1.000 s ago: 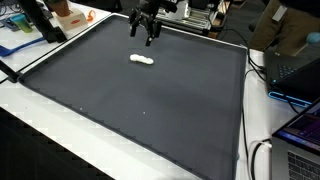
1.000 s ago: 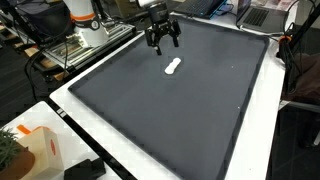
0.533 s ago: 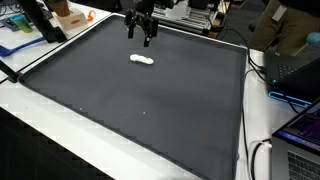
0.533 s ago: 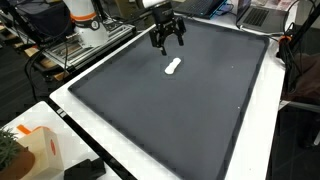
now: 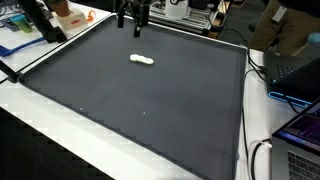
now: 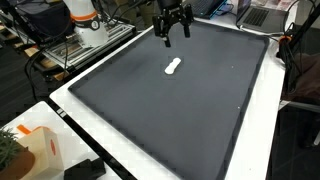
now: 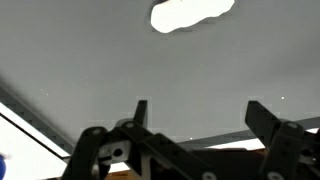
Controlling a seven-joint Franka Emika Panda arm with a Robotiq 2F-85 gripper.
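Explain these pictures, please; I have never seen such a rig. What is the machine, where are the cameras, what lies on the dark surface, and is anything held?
This is one robot arm ending in a two-fingered gripper. Two pictures come from cameras outside the robot, at different places. The third comes from a camera on the wrist, so the fingers show at its lower edge. A large dark mat covers the table. On it lies one small white lump; what it is cannot be told. The gripper hangs above the mat, apart from the lump, open and holding nothing.
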